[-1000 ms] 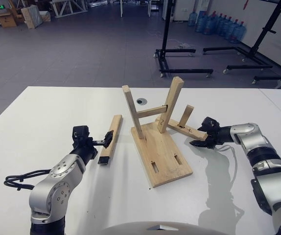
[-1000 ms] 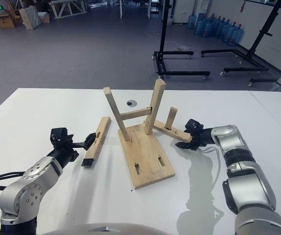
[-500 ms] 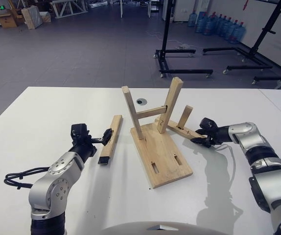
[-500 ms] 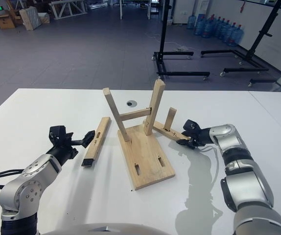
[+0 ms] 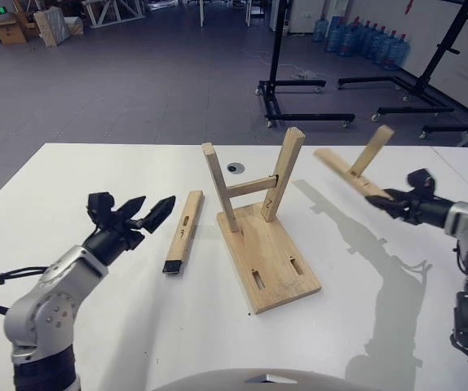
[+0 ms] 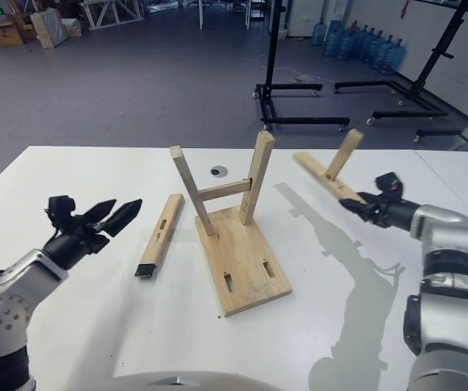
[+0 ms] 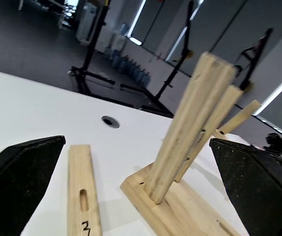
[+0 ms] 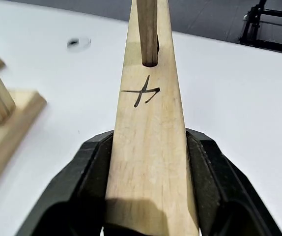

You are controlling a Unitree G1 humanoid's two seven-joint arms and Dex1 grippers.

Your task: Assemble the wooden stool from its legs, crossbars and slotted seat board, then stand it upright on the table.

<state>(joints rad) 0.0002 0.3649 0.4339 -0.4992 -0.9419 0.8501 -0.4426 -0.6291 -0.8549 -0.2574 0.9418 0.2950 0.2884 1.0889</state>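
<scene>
Stool seat board (image 5: 271, 244) lies flat near the middle of the white table (image 5: 71, 179). I see two legs standing in its far end, the left leg (image 5: 220, 186) and the right leg (image 5: 283, 173), joined by a crossbar (image 5: 250, 187). Its two near slots (image 5: 258, 279) show as open cut-outs. A loose leg (image 5: 183, 230) lies flat on the table just left of the board, with its own slot facing up. My left gripper (image 5: 157, 200) hovers above the table beside that loose leg, fingers spread wide and touching nothing. My right gripper (image 5: 385, 199) is raised off to the right of the board, pinching the end of a fourth leg (image 5: 340, 169) held in the air. A short crossbar (image 5: 373, 149) is plugged into its hole.
</scene>
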